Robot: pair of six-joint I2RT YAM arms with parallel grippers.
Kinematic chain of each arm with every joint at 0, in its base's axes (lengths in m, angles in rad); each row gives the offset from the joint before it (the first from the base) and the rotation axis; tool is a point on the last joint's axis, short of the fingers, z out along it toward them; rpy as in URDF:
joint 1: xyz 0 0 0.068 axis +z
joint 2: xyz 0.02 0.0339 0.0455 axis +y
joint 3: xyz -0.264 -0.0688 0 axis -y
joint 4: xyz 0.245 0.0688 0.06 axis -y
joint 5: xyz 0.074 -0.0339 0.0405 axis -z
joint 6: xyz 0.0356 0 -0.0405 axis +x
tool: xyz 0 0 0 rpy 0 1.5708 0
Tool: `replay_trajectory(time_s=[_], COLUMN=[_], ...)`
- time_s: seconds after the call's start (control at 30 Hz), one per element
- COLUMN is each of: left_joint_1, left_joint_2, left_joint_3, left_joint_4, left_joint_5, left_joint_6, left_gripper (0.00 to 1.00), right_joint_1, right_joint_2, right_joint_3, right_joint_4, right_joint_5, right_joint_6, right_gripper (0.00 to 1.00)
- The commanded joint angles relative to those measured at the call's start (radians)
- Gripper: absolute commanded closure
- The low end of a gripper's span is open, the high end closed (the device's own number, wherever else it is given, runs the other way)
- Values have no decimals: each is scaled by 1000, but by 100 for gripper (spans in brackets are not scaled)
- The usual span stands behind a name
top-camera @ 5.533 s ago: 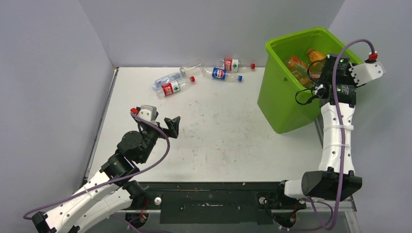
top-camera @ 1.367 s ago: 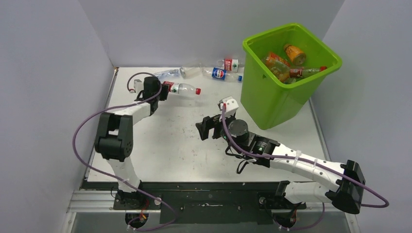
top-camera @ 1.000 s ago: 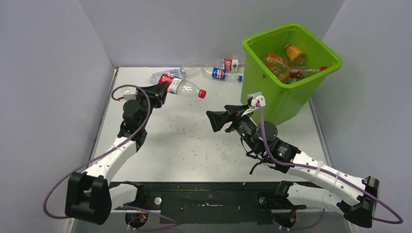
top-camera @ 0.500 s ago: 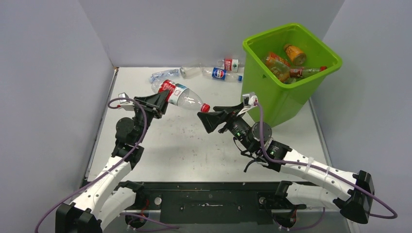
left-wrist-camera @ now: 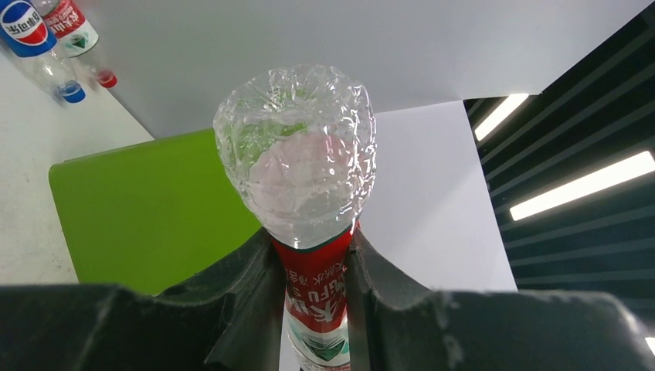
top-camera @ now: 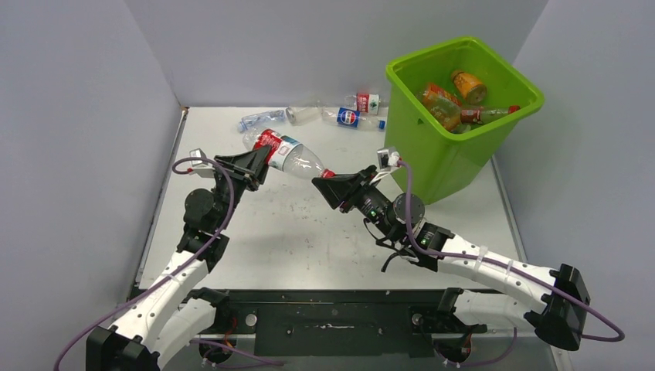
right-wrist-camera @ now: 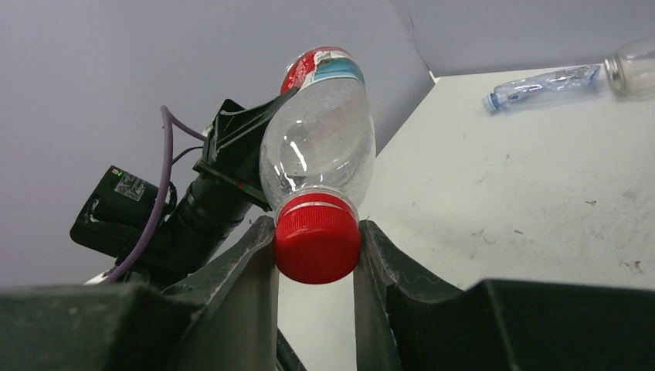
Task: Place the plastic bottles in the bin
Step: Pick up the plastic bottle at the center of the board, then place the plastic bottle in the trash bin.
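A clear plastic bottle with a red label and red cap hangs above the table's middle, held from both ends. My left gripper is shut on its labelled lower part. My right gripper is shut on the cap, one finger against each side of it. The lime-green bin stands at the back right with several orange and clear bottles inside it. A Pepsi bottle, a red-labelled bottle and two clear bottles lie along the back of the table.
Grey walls close the table at the back and on both sides. The bin's wall shows behind the held bottle in the left wrist view. The right arm stretches high above the table's right half.
My right gripper has moved left up to the bottle's cap and gone from open to shut on it. The left gripper has shut on the bottle and lifted it.
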Motion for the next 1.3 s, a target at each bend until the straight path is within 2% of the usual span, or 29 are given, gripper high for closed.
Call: replay_trajectory(time_s=[0.0, 0.1, 0.2, 0.3, 0.47, 0.63, 0.7, 0.8, 0.9, 1.0, 1.1, 1.27], left_joint_1=[-11, -11, -8, 9, 47, 48, 49, 47, 41, 42, 43, 49], left_joint_2=[-32, -48, -81, -127, -206, -217, -216, -218, -229, -248, -255, -217], left_joint_3=[8, 12, 30, 43, 79, 175, 200, 231, 220, 156, 90, 90], left_joint_4=[10, -37, -147, -256, -417, -541, -544, -544, -531, -487, -460, -506], left_joint_5=[18, 19, -9, -55, -120, -256, -308, -387, -494, -559, -556, -535], left_joint_6=[19, 38, 80, 153, 355, 659, 768, 926, 1029, 1056, 1041, 999], left_gripper=[90, 47, 1, 4, 4, 4, 4, 4, 4, 4, 4, 4], right_joint_1=[-12, -10, -5, -3, -1, -1, -4, -30, -119, -250, -408, -506], right_joint_2=[-11, -37, -59, -80, -75, -53, -37, -28, -17, 36, 92, 134], right_joint_3=[9, 41, 121, 248, 543, 725, 751, 746, 755, 819, 862, 866], right_joint_4=[62, 1, -140, -323, -622, -741, -750, -749, -809, -926, -997, -970], right_joint_5=[-15, 4, 22, 84, 322, 677, 847, 978, 965, 850, 697, 627], right_joint_6=[1, -51, -148, -274, -492, -638, -692, -736, -679, -560, -457, -392], right_gripper=[93, 95, 95, 95, 95, 95, 95, 95, 95, 95, 95, 95])
